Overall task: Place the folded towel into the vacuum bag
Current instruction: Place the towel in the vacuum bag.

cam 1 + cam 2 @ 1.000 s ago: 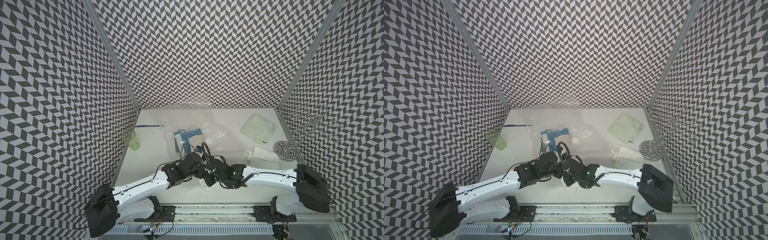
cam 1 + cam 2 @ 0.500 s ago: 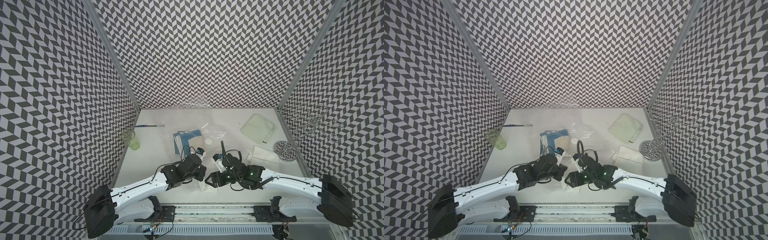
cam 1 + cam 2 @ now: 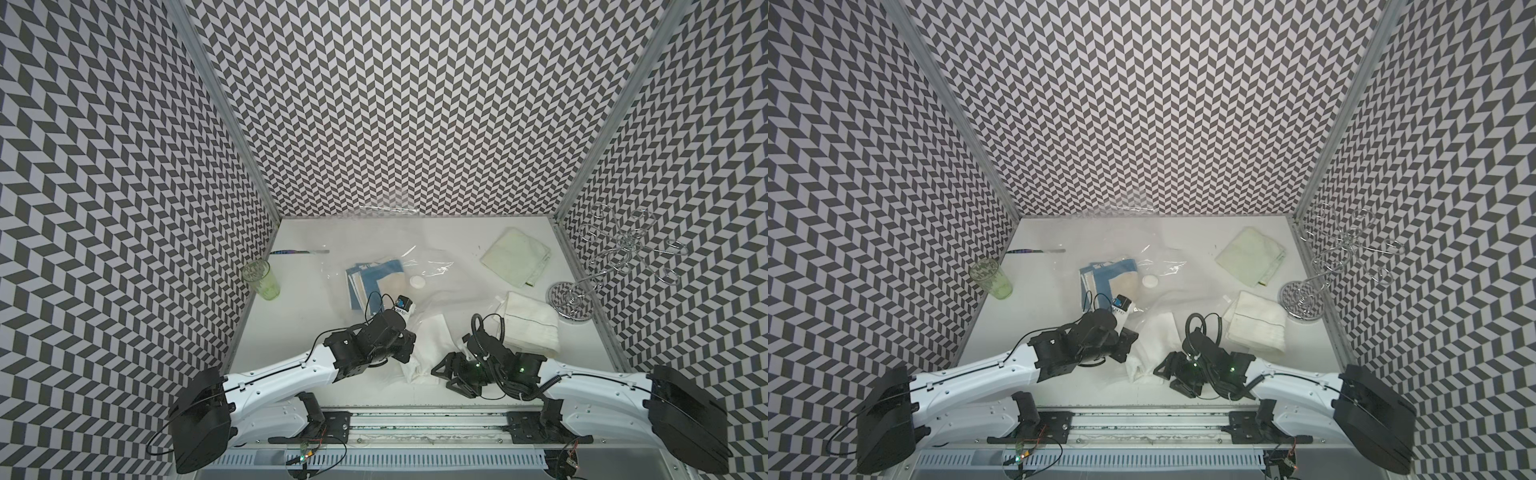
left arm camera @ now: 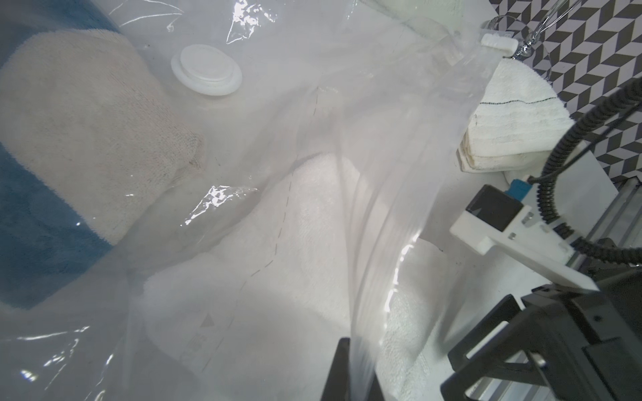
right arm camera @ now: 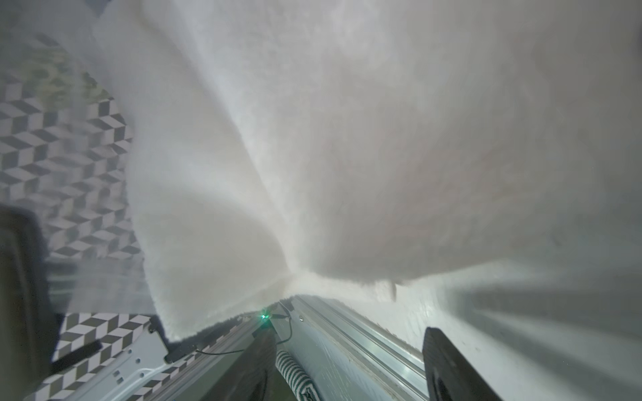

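A white table sits boxed in by zigzag-patterned walls. The clear vacuum bag lies mid-table, its mouth facing the arms. The white towel runs lengthwise front to back, far end inside the mouth, near end sticking out. The left gripper pinches the bag's edge. The right gripper is spread and empty beside the towel's near end.

Left arm and right arm: white link shells, black joint housings, right gripper with black fingers, coiled black cable, green status lights.
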`<state>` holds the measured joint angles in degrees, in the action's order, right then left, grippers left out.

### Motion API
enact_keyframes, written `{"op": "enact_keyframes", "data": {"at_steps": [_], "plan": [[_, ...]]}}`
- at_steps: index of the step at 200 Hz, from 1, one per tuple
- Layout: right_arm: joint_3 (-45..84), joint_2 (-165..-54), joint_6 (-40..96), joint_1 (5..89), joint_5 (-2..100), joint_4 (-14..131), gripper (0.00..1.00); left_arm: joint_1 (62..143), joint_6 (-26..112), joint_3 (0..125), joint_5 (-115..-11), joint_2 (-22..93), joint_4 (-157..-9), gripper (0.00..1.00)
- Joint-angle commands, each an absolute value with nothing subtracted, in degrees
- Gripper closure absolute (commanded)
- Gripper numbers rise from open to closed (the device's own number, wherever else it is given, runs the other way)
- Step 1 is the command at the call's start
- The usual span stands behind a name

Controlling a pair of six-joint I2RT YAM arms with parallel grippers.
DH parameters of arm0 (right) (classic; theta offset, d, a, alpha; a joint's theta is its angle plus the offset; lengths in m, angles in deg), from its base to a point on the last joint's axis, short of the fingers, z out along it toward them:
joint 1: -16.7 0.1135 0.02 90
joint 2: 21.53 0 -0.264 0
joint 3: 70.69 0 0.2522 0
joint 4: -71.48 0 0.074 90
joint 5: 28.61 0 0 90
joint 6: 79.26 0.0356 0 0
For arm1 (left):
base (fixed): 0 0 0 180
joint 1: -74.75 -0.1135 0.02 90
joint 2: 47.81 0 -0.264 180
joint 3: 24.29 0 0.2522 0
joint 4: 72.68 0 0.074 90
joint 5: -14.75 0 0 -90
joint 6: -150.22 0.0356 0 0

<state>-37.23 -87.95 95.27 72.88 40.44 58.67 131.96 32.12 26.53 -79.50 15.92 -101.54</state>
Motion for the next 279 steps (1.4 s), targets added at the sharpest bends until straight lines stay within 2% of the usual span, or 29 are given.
{"op": "enact_keyframes", "data": {"at_steps": [1,18,41,73,86,102,124,143,162,190,212,247,270,279], "plan": [[-36.3,-91.9,98.9,72.6,41.3,69.9,0.41,132.7,32.5,26.9,-79.6,15.1,-98.9,0.95],[-32.4,-94.4,95.8,72.5,43.0,69.7,0.54,133.0,32.9,27.0,-79.4,15.4,-99.0,0.95],[-23.7,-96.8,88.1,72.6,44.8,62.3,0.77,133.5,33.4,27.2,-79.3,15.5,-99.9,0.95],[-17.5,-101.7,78.1,71.7,45.8,59.7,0.86,133.7,33.2,26.7,-79.4,14.9,-100.1,0.95],[-15.2,-105.3,74.1,70.3,44.8,54.6,0.89,133.7,33.2,26.6,-79.8,14.8,-100.1,0.96],[-18.1,-102.8,76.5,70.6,41.9,56.0,0.85,133.7,33.3,27.4,-80.3,15.1,-101.5,0.96],[-23.4,-92.9,83.4,72.7,41.6,55.8,0.59,133.7,33.4,27.2,-80.5,14.5,-101.6,0.96],[-26.3,-86.6,87.0,72.8,43.2,50.8,0.43,133.7,33.4,27.0,-80.4,14.9,-100.7,0.95],[-30.5,-82.2,88.1,71.2,47.6,47.6,0.35,133.7,33.2,27.3,-80.1,16.0,-100.5,0.96],[-35.3,-80.7,86.9,65.9,45.6,50.2,0.26,133.9,33.0,26.9,-80.0,15.6,-100.0,0.96],[-37.0,-83.1,87.9,63.7,42.7,56.8,0.23,133.9,33.0,26.7,-79.5,15.9,-99.9,0.95],[-37.7,-88.9,91.6,62.5,38.7,63.8,0.24,134.4,33.0,26.7,-79.5,16.3,-100.0,0.95],[-38.5,-90.1,94.3,62.6,39.1,67.1,0.33,134.5,32.8,26.6,-79.6,16.5,-99.7,0.96],[-38.2,-89.9,94.5,62.6,39.6,67.1,0.43,134.6,32.7,26.7,-79.6,16.5,-99.6,0.95]]}}
